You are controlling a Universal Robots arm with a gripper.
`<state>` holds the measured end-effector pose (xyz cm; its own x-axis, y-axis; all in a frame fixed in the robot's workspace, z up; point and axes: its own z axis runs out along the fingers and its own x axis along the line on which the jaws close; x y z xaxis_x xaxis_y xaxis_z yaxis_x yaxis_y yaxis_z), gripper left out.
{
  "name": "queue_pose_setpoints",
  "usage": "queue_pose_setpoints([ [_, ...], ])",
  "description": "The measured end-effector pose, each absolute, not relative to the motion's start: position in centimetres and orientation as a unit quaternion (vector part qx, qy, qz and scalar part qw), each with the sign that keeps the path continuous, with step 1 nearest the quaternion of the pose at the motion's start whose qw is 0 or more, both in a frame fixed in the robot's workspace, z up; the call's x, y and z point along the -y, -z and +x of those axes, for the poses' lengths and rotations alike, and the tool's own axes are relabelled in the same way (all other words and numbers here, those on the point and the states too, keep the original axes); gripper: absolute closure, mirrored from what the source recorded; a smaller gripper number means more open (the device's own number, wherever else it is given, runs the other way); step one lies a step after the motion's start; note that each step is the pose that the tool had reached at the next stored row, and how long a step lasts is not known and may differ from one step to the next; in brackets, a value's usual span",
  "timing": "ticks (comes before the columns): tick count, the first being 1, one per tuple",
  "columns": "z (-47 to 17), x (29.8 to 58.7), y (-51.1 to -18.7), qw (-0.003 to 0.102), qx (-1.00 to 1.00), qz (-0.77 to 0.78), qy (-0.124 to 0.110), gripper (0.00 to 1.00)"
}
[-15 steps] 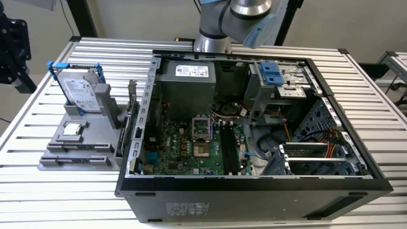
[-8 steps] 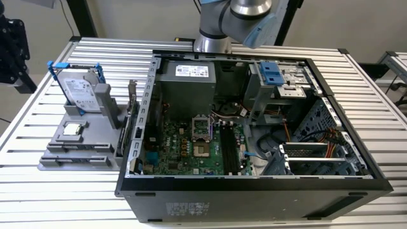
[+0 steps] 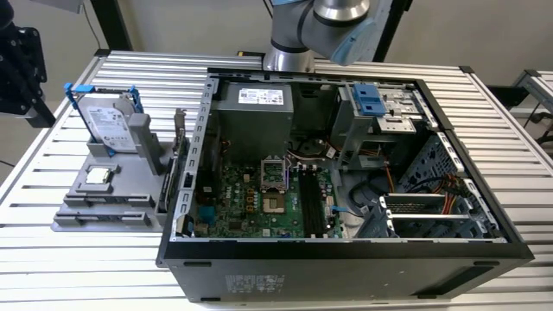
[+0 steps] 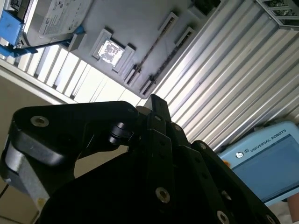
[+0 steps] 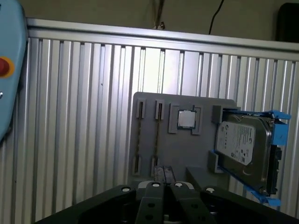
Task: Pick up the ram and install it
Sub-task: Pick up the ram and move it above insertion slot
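**Ram [image 5: 157,137] in grey fixture [image 5: 187,154], end effector [image 5: 166,187] apart from it**

First wrist view: thin dark stick seen on edge, running between 2 pairs of slot holders on fixture. Looks like the ram, hard to confirm. Near it on same fixture: small square silver processor chip [image 5: 187,119] in its seat. Past that, silver hard drive [image 5: 243,144] standing upright in blue frame. Fixture lying flat on ribbed metal worktop [image 5: 70,116].

End effector black, seen in both wrist views, over worktop and clear of fixture, not touching ram. Open or closed: closed.

Ext. view: fixture on worktop just beside open PC case [image 3: 346,253], at the exterior view's left. Motherboard [image 3: 259,194] exposed inside case. Arm [image 3: 320,23] rising behind case's far side. Light-blue pendant [image 4: 266,168] w/ screen in second wrist view.
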<state>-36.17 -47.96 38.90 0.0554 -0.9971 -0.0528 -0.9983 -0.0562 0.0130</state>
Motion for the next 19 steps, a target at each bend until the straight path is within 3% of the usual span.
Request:
queue_pose_setpoints([
  [7, -36.17, 47.96, -38.90, 0.013, -0.687, -0.726, -0.024, 1.00],
  [8, -36.17, 47.96, -38.90, 0.013, -0.687, -0.726, -0.024, 0.00],
  [19, -36.17, 47.96, -38.89, 0.013, -0.687, -0.726, -0.024, 0.00],
])
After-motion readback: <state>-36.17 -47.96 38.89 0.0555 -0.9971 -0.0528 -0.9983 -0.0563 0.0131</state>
